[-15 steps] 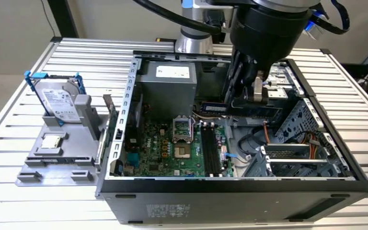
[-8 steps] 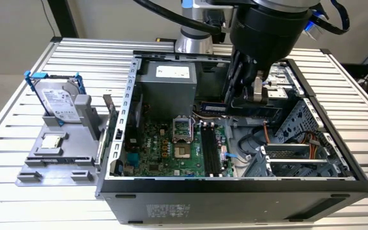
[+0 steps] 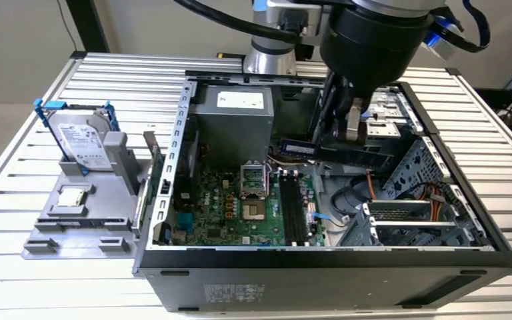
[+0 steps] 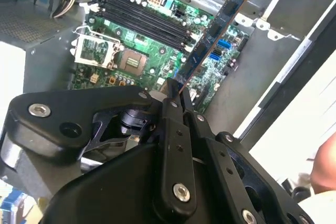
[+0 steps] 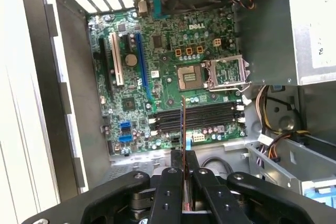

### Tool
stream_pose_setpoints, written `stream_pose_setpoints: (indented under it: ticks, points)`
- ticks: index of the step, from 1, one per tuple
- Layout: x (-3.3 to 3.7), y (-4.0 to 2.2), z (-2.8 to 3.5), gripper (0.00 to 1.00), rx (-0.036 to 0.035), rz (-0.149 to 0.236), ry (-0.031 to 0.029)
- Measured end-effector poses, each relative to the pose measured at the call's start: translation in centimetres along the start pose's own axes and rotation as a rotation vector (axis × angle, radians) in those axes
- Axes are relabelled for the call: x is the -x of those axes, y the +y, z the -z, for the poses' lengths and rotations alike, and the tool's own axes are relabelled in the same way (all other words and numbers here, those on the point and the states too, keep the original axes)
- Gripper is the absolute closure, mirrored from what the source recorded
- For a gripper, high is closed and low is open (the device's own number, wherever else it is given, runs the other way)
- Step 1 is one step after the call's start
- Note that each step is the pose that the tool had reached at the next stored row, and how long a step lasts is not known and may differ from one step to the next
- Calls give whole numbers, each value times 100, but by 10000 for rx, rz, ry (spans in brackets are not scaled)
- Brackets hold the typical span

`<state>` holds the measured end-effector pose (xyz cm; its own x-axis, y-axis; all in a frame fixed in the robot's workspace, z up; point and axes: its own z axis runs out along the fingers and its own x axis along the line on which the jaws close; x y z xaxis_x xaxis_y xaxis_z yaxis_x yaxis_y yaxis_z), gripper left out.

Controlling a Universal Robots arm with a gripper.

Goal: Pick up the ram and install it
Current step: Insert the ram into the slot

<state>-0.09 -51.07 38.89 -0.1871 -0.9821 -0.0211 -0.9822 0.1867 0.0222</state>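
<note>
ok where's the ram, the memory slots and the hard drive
ram (image 4: 210, 38): second wrist view, midway along the stick
memory slots (image 5: 210, 115): first wrist view, middle of one black slot
hard drive (image 3: 83, 140): exterior view, middle of its labelled face

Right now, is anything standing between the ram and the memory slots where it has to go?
Nothing visible does. The claw holds the ram above the board, and the black slots below it lie bare.

One ram (image 4: 212, 32), four memory slots (image 5: 205, 115) — one hard drive (image 3: 85, 143).
</note>
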Motion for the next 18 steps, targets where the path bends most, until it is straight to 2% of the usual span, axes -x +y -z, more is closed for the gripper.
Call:
stream_pose_setpoints:
  ticks: [6,18]
  points:
    - [0,0,0,100,-17,-798,-18]
    - [0,0,0,100,-56,-2645,-58]
